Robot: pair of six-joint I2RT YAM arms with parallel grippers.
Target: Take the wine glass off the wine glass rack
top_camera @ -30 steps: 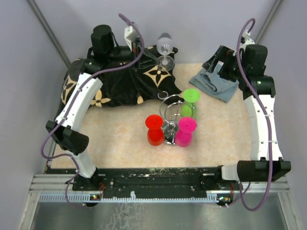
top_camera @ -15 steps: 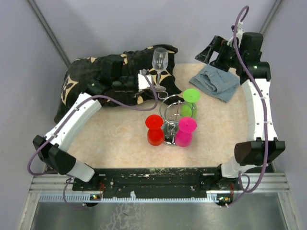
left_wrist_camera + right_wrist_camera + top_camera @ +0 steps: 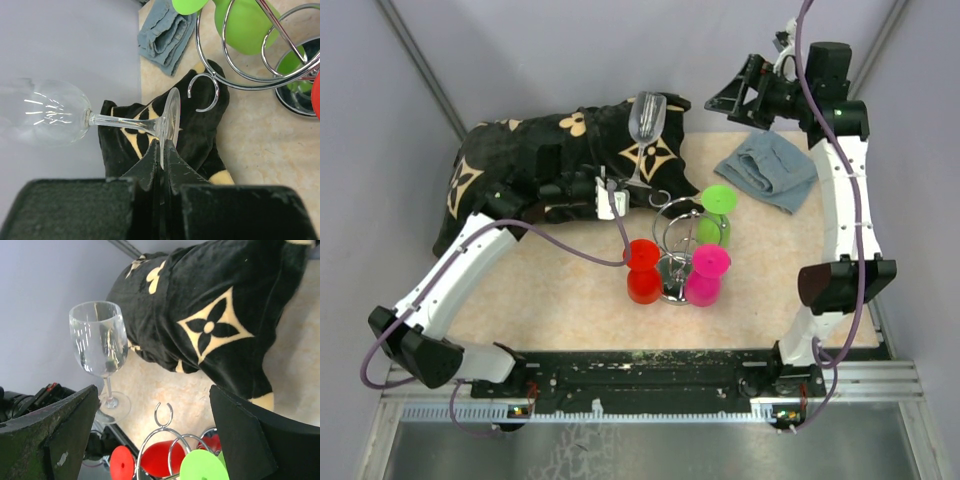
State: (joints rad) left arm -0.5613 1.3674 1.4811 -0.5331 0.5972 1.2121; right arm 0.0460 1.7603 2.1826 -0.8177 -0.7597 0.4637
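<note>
**Glass clear of the rack, held by its foot**

The wine glass (image 3: 100, 119) is off the wine glass rack (image 3: 670, 262). It is held upright in the air behind and to the left of the rack, apart from its wires. My left end effector (image 3: 162, 150) is clamped on the rim of the glass's round foot, with the fingers pinched on either side of the thin disc. I judge the removal itself done. What comes next is to close my right end effector on the glass. From these views I can tell that the foot hangs well above the desk (image 3: 550, 290).

The glass is clear and thin-walled, with a tulip bowl, a slim stem and a flat foot. It is smooth and likely slippery under my pads. The rack is bright chrome wire with curled loop arms on a central post over a round mirror base. A red glass (image 3: 642, 270), a magenta glass (image 3: 706, 275) and a green glass (image 3: 717, 212) hang on it upside down. All three are opaque and look like plastic.

Behind lies a black cloth (image 3: 520, 150), velvety with tan flower marks, and a folded grey-blue towel (image 3: 770, 170). The desk is pale and marbled. My right end effector (image 3: 732, 98) hovers high at the back with its fingers spread wide, gripping nothing.
</note>
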